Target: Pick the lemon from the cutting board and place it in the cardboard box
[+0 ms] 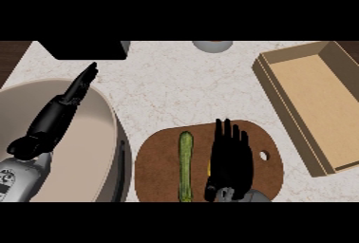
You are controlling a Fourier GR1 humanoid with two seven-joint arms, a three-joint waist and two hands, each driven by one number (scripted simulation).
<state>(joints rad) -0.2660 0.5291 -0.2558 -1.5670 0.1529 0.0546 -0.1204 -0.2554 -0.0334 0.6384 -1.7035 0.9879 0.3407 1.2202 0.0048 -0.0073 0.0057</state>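
A brown cutting board (157,161) lies at the lower middle of the counter. My right hand (229,159) hovers over the board's right half, fingers straight and pointing away from me. A sliver of yellow, the lemon (209,167), peeks out at the hand's left edge; the rest is hidden under the palm. A long green vegetable (186,166) lies lengthwise on the board, left of the hand. The open cardboard box (316,99) sits at the right, with nothing inside. My left hand (60,111) rests open at the left, over a large bowl.
A large beige bowl (91,156) fills the lower left, beside the board. A black object (84,50) sits at the far left edge of the counter, and a grey round thing (212,45) at the far middle. Bare marble counter lies between board and box.
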